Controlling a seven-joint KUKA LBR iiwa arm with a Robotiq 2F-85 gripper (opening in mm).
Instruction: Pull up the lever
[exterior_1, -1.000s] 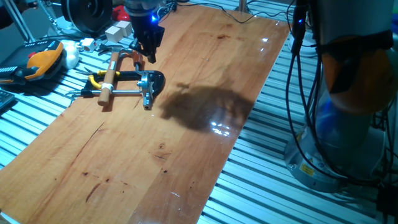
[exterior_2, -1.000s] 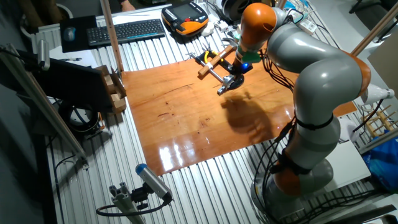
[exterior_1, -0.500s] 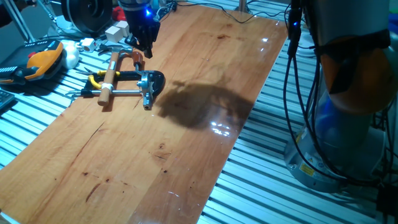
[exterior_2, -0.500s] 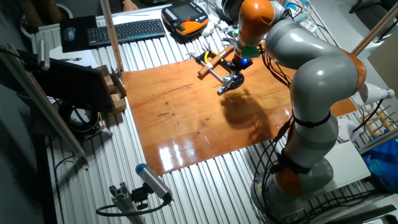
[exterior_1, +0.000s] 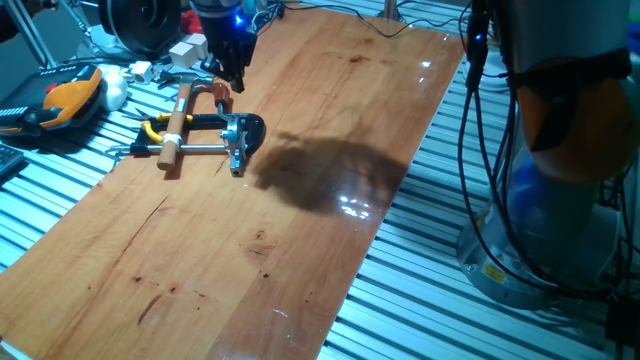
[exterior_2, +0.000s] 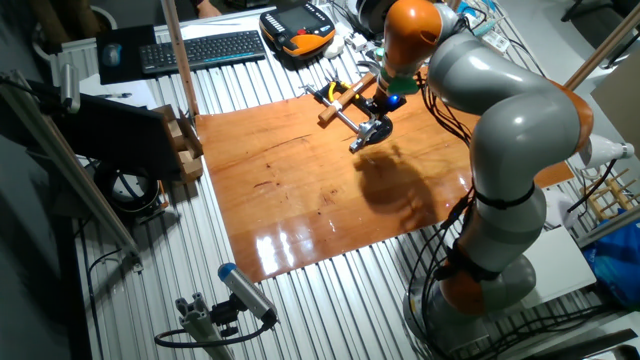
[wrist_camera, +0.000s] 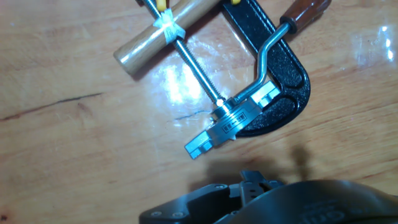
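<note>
From one fixed view, the black clamp (exterior_1: 228, 128) lies near the far left corner of the glossy wooden table (exterior_1: 300, 230), a pale wooden handle (exterior_1: 176, 125) lying across it. The gripper (exterior_1: 233, 68) hangs just above the clamp's far side; its fingers are shut. The reddish lever (exterior_1: 214, 89) curves out beneath it.

In the other fixed view the clamp (exterior_2: 358, 118) looks small under the arm's orange-and-grey wrist, and the lever is too small to make out.

The hand view shows the lever (wrist_camera: 273, 38) best: a thin, bent steel stem with a glossy brown grip, hinged at the silver block (wrist_camera: 233, 118). It looks rigid, light and smooth, likely slippery. The brown grip seems the best hold.
</note>
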